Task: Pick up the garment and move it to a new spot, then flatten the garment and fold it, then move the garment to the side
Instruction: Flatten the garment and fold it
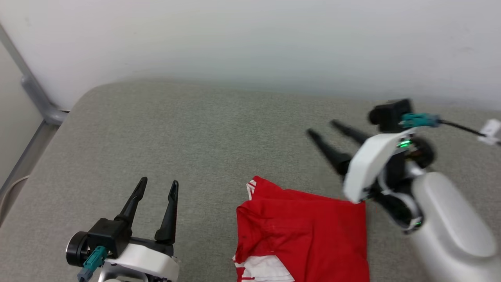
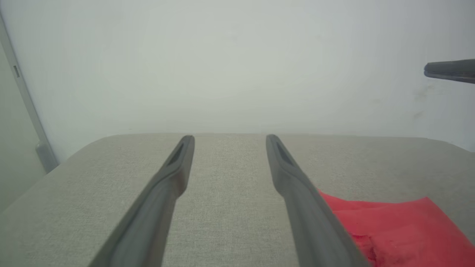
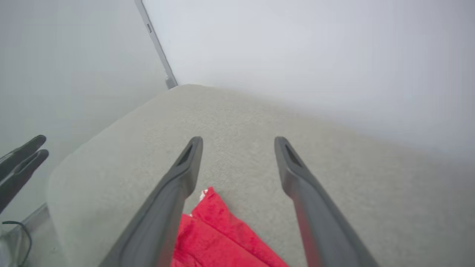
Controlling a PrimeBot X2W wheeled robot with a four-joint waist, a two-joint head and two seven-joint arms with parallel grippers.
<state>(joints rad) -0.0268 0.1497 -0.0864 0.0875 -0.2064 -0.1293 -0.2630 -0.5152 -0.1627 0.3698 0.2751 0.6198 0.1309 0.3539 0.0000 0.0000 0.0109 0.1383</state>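
The garment (image 1: pixel 305 235) lies folded into a red rectangle on the grey table (image 1: pixel 203 133), near the front edge, with a white sleeve and striped trim showing at its lower left. My right gripper (image 1: pixel 324 127) is open above and behind the garment's right corner, fingers pointing up-left, nothing between them. My left gripper (image 1: pixel 159 183) is open at the lower left, well clear of the cloth. The left wrist view has the garment (image 2: pixel 400 226) at the lower right of my left gripper (image 2: pixel 229 138). The right wrist view has the garment (image 3: pixel 219 237) below my open right gripper (image 3: pixel 238 140).
A white wall (image 1: pixel 250 43) runs behind the table. A grey metal frame post (image 1: pixel 35 94) stands at the far left corner. In the right wrist view the left gripper's fingertips (image 3: pixel 22 155) show at the left edge, and a cable lies on the floor below.
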